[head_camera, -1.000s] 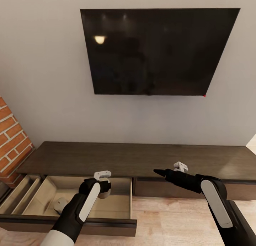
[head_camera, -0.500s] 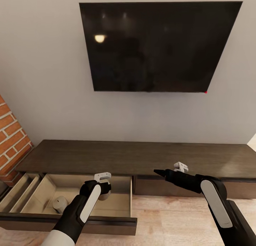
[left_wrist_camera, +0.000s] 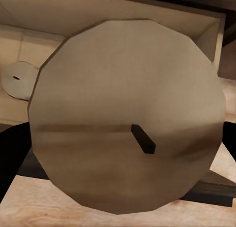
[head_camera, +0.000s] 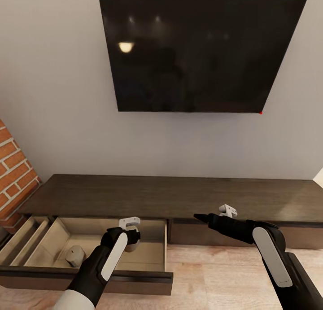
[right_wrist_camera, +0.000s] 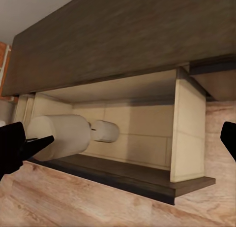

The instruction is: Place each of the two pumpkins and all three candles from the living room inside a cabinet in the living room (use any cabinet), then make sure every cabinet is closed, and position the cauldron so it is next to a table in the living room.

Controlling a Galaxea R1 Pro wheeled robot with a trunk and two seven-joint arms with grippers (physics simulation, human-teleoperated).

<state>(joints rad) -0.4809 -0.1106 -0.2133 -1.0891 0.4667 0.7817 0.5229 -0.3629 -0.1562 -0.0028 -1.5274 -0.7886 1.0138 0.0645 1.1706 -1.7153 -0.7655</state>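
The left gripper (head_camera: 129, 238) is clamped on a candle (left_wrist_camera: 125, 116) above the open cabinet drawer (head_camera: 148, 251) — another candle (head_camera: 75, 255) already lies inside, beside it — so lowering and letting go seems next; the right gripper (right_wrist_camera: 118, 138) hangs open.

left claw (head_camera: 130, 239) clamped on candle (left_wrist_camera: 125, 116) | right claw (head_camera: 200, 217) empty, spread, extended forward

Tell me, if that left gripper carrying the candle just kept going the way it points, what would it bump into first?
Probably the pale floor of the open drawer. The left gripper holds a candle over it, pointing down; another candle lies off to the side.
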